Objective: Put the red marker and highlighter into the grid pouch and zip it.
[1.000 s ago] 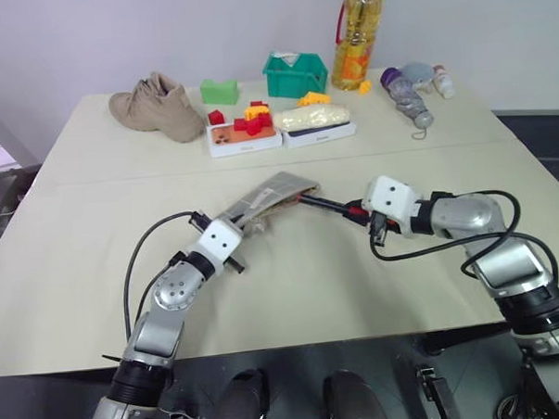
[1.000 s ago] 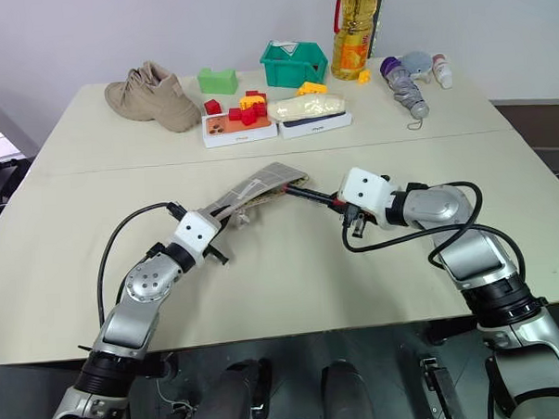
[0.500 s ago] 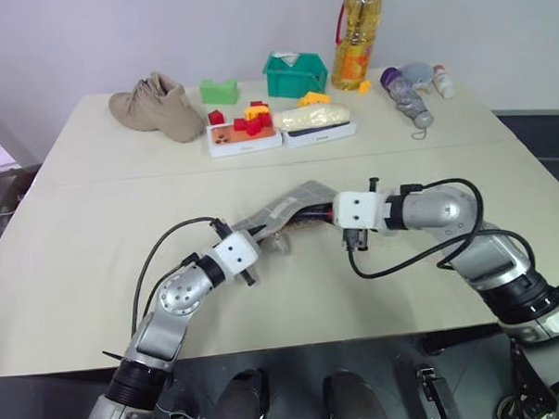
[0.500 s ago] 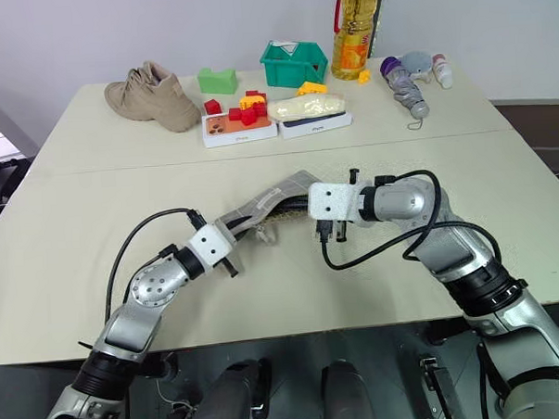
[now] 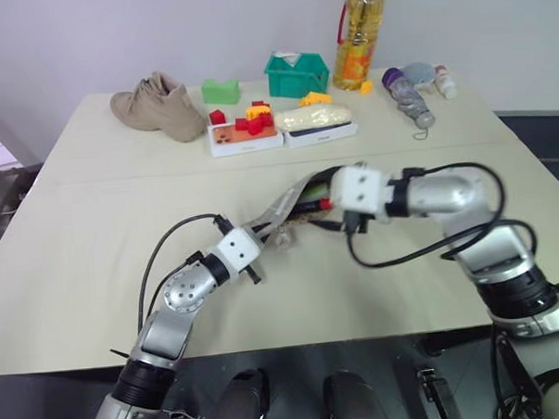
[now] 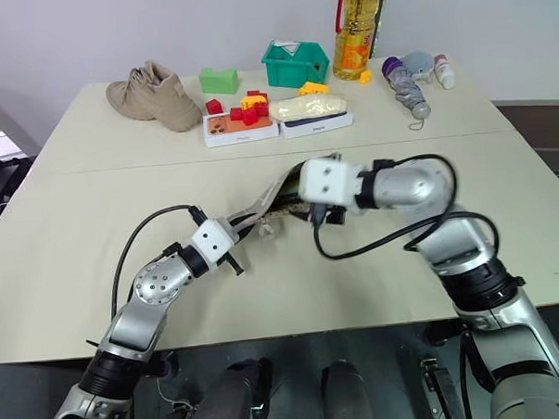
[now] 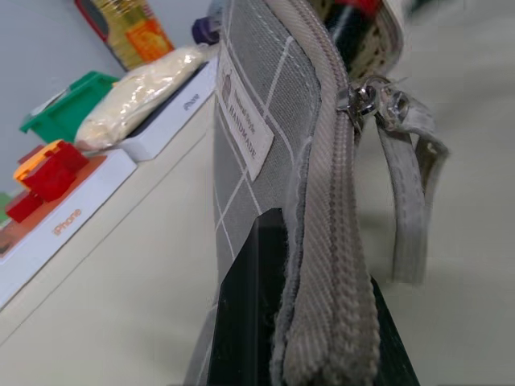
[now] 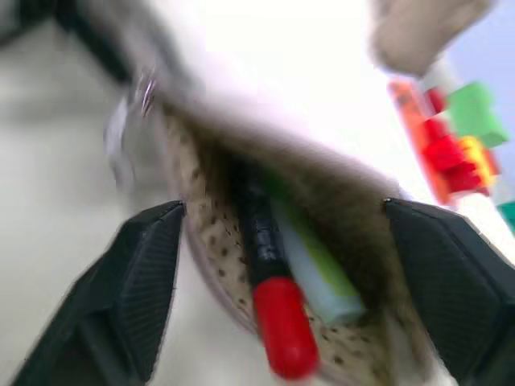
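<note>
- Left wrist view: the left gripper (image 7: 310, 322) is clamped on the closed end of the grid pouch (image 7: 249, 121), black fingers (image 7: 249, 314) pressed either side of the zipper seam; white label, metal zipper pull (image 7: 366, 100) and grey wrist loop (image 7: 410, 193) all plain.
- Right wrist view: the right gripper (image 8: 278, 273) stands wide apart with nothing between its pads (image 8: 137, 273); it looks straight into the pouch mouth.
- Inside the mouth, on the spotted lining: the red marker (image 8: 269, 281), red end outward and black barrel going in, with the pale green highlighter (image 8: 318, 273) lying touching alongside it. Both sit partly inside; the marker's red end reaches past the lip.
- Left eye view: the pouch hangs lifted off the table (image 5: 104, 236) between the two grippers, near the table's middle, mouth end higher and towards the right gripper. Zip is undone at that end.
- Farther back, well apart from the pouch: two white phone boxes (image 5: 244, 137) side by side, one carrying small red blocks (image 5: 250, 124) and a yellow block, the other a pale bagged lump (image 5: 311, 118).
- Far edge of the table: a tan shoe (image 5: 156, 105), a green block (image 5: 220, 91), a green bin (image 5: 296, 74), a bottle of yellow oil (image 5: 357, 34), and a crushed plastic bottle with a purple cap (image 5: 406, 93).
</note>
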